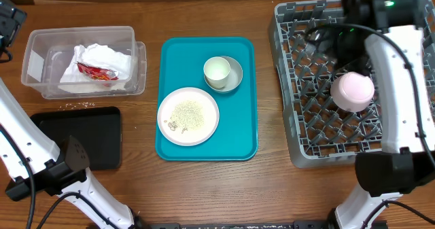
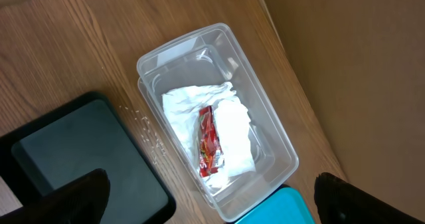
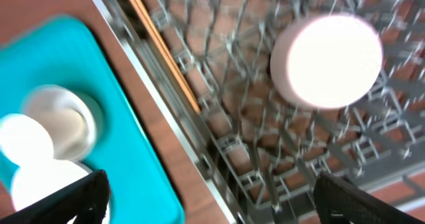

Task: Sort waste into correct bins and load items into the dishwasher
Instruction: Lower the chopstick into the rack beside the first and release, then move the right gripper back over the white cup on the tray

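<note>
Both the left tool and the right tool hung spread and empty while the plate, at the teal tray's front-left corner, looked stiff, slick, strewn with rice bits, best pinched level at its rim.

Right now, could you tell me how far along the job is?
Done: napkin and wrapper in the clear tub; pink bowl and chopsticks in the dish rack. In hand: nothing, left gripper and right gripper open. Remaining: plate with rice bits, cup, grey bowl on the teal tray.
</note>
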